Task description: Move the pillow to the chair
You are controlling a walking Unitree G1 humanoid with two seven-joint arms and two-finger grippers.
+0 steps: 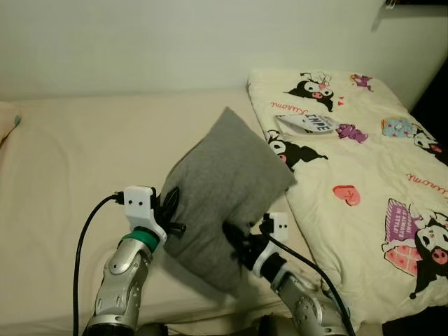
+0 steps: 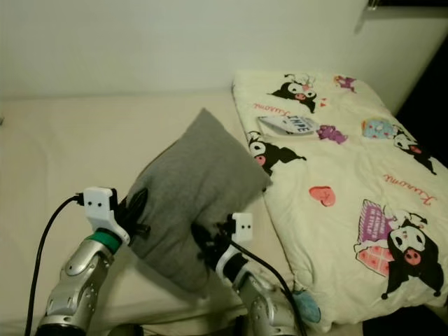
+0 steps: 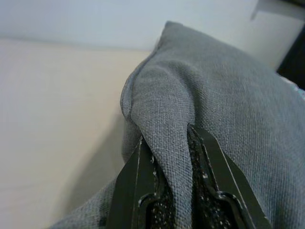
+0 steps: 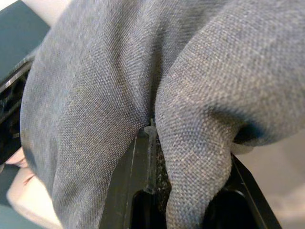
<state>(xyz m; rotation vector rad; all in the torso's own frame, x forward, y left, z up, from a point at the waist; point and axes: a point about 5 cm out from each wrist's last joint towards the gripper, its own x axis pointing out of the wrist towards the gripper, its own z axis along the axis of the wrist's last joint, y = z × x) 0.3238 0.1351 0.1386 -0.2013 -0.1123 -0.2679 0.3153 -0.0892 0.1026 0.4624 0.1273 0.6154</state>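
Left eye view shows me the grey pillow (image 1: 224,192) lifted off the bed (image 1: 63,168), my left hand (image 1: 170,210) and right hand (image 1: 238,246) each pinching a fold of it, so pickup looks done and the carry to the chair remains.

A cream bed (image 1: 63,175) carries a cartoon-print blanket (image 1: 364,189) (hearts, black-eared characters) against a pale wall (image 1: 140,42).

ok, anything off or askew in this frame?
Nothing damaged or spilled. The grey pillow is tilted corner-up over the bed, because the left gripper and right gripper each pinch a fold of it. The cartoon blanket lies flat.
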